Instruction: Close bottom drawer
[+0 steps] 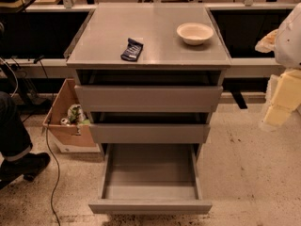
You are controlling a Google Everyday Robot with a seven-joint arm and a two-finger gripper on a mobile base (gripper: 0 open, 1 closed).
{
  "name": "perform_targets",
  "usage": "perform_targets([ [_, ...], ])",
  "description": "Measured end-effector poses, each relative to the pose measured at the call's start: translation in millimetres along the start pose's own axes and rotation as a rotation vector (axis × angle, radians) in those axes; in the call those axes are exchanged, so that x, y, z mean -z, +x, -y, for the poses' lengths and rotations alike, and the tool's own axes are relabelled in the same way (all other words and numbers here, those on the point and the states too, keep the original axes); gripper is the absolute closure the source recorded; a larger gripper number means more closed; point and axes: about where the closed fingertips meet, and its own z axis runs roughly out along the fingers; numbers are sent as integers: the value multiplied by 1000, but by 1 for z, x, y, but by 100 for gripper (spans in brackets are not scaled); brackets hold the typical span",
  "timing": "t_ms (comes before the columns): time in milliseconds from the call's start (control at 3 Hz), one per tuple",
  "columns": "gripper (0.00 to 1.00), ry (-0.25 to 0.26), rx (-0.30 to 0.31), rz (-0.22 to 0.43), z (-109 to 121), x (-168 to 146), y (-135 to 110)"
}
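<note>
**Bottom drawer [150, 206] stands far out toward the near side; my gripper [278, 108] is off to the right.**
The drawer is nearest and empty. Its front runs left to right, so I judge closing it takes a push from near to far. My gripper hangs at the right edge, well apart, farther back and higher than that front. It is fully open. Beyond, the cabinet top [155, 32] carries a bowl [194, 33] and a dark packet [132, 49].

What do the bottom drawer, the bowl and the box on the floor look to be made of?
Bottom drawer: likely painted metal, with a matte grey finish and thin flat walls. Bowl: pale and matte, perhaps paper or plastic; unclear. Box: cardboard, judging by its brown colour and thin walls. The hand hangs at the right edge, away from the drawer.
</note>
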Motion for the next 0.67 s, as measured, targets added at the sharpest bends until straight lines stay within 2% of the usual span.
perform_targets([
  [333, 0, 0, -1, 3, -1, -2, 0],
  [667, 0, -8, -7, 43, -11, -31, 2],
])
